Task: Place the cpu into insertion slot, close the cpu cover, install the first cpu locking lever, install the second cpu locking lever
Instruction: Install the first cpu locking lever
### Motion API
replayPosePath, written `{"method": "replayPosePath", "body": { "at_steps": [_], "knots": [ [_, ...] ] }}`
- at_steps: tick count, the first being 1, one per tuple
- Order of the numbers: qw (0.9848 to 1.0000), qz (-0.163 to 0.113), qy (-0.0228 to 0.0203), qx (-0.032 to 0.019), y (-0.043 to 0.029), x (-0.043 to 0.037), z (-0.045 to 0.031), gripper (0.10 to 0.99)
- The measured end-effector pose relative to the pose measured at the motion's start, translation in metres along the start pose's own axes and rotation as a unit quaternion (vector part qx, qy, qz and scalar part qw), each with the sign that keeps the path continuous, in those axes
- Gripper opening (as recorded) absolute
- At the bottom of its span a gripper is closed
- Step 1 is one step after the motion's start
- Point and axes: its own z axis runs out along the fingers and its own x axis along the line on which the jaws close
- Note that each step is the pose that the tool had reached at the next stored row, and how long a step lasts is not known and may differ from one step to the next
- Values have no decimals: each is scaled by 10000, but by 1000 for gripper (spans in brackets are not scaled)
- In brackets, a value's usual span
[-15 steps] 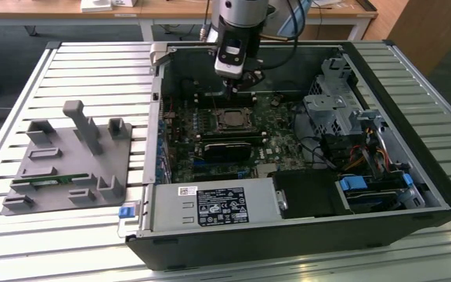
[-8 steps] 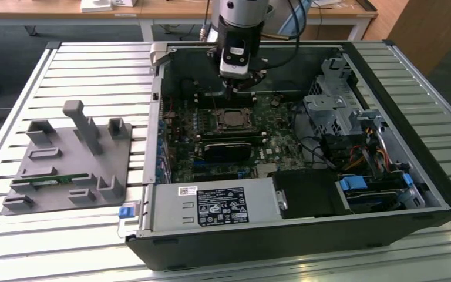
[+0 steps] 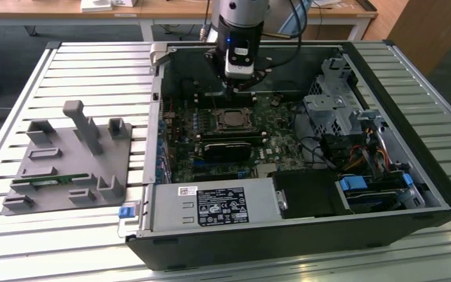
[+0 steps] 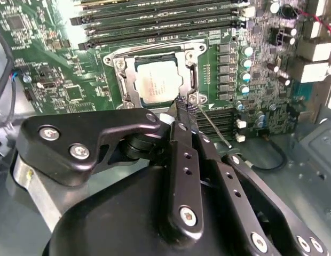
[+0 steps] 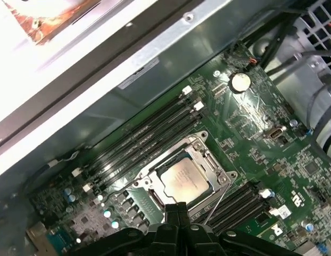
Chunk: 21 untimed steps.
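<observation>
Exterior view, going from its left to its right: slatted tabletop (image 3: 92, 64) carries a grey fixture (image 3: 61, 155) with a green memory stick (image 3: 53, 181) lying in it, well apart from the work. Next comes the open computer case (image 3: 288, 241), motherboard (image 3: 280, 141) facing up. The gripper (image 3: 235, 94) hangs inside the case, just above the far edge of the insertion slot (image 3: 219, 119). A silver labelled box (image 3: 214, 207) sits at the near side, and a drive cage (image 3: 331, 114) is at the view's right.

Second wrist view: the cpu (image 4: 157, 82) is seated flat in the slot, silvery top up. The cpu cover (image 4: 189, 80) is down around it, and the chip shows through its window. The fingers (image 4: 182, 114) are pressed together at the tips with no gap, and nothing visible is pinched between them. The tips sit at one corner of the socket frame. A thin lever rod (image 4: 214, 129) angles away from that same corner, just beside the tips. I can't tell whether they touch it. Memory slots (image 4: 155, 16) run along the far side of the socket.

First wrist view agrees: the cpu (image 5: 182, 178) is in place under the closed cover. The gripper (image 5: 176, 209) is at the socket edge with its tips together, and the lever rod (image 5: 218, 205) slants past it. I can't tell whether that lever is latched.
</observation>
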Motion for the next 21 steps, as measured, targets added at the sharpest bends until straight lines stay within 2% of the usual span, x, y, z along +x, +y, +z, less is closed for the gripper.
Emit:
{"method": "replayPosePath", "body": {
  "at_steps": [5,10,13,15,21],
  "knots": [
    [9993,-379,3,17,0,0,0,106],
    [9967,-813,6,36,0,0,1,106],
    [9955,-949,5,41,0,0,1,106],
    [9941,-1086,6,47,-1,0,1,106],
    [9882,-1532,-2,59,-1,0,3,106]
  ]
}}
